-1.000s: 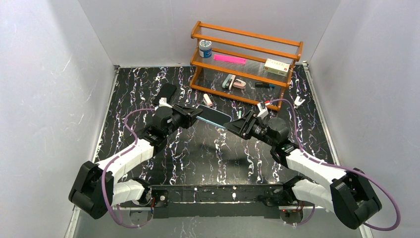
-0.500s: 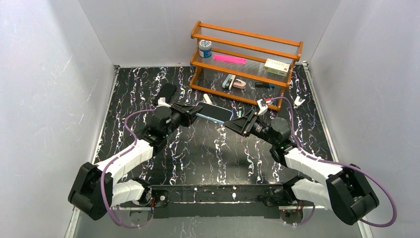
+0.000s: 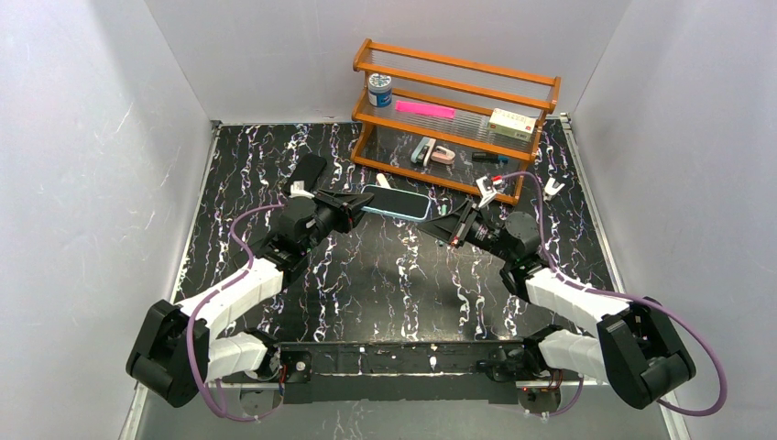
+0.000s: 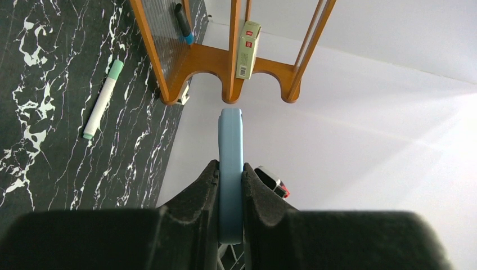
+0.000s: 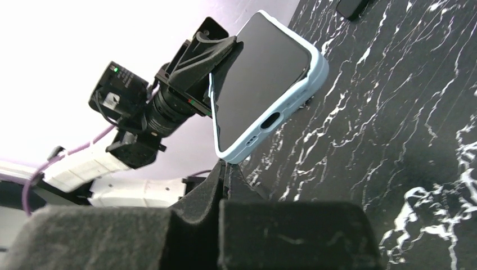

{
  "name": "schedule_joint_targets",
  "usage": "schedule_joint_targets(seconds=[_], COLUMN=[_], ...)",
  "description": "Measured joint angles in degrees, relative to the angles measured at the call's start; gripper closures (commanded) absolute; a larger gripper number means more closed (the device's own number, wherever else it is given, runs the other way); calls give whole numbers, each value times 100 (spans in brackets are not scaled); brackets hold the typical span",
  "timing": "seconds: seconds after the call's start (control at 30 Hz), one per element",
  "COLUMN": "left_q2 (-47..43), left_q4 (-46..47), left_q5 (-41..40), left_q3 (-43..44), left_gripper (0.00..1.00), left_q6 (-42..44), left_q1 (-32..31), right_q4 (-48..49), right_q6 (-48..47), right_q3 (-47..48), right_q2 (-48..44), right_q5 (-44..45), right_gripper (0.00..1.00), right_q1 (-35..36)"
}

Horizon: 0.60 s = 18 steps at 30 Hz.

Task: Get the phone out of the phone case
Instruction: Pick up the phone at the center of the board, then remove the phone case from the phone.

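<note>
The phone (image 3: 396,202), dark screen up, sits in a light blue phone case (image 5: 318,68) and is held in the air in front of the rack. My left gripper (image 3: 354,203) is shut on the case's left end. In the left wrist view the case (image 4: 230,146) stands edge-on, clamped between both pads of that gripper (image 4: 230,181). My right gripper (image 3: 440,228) is shut with nothing between its fingers. In the right wrist view its tips (image 5: 228,170) sit right at the case's lower corner, below the dark screen (image 5: 256,79).
A wooden rack (image 3: 455,110) at the back holds a jar (image 3: 379,89), a pink item (image 3: 424,109) and a small box (image 3: 512,123). A green-capped marker (image 4: 101,101) lies by the rack's foot. A black object (image 3: 310,170) lies at the left, a white clip (image 3: 552,188) at the right.
My right gripper has stayed close to the case's right end. The left gripper has carried the phone slightly towards the rack.
</note>
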Motion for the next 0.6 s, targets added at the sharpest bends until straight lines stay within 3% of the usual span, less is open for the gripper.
schedule_joint_targets(seconds=[0.23,0.47,0.6], left_q2=[-55,-243,-262], left_q4=[11,162,216], left_q5=[-11,-24,-15], left_q3=[-15,-149,-168], left_gripper=[100,100,100], left_q6=[-118,-83,-13], left_q1=[13,7,7], right_q4=[-590,-728,-581], right_q6=[-1237,-1130,-758], right_q3=[514,592,455], right_q2=[33,11,-133], right_q5=[-623,-920,-876], right_gripper=[96,52,41], right_q1=[-184,-254,-254])
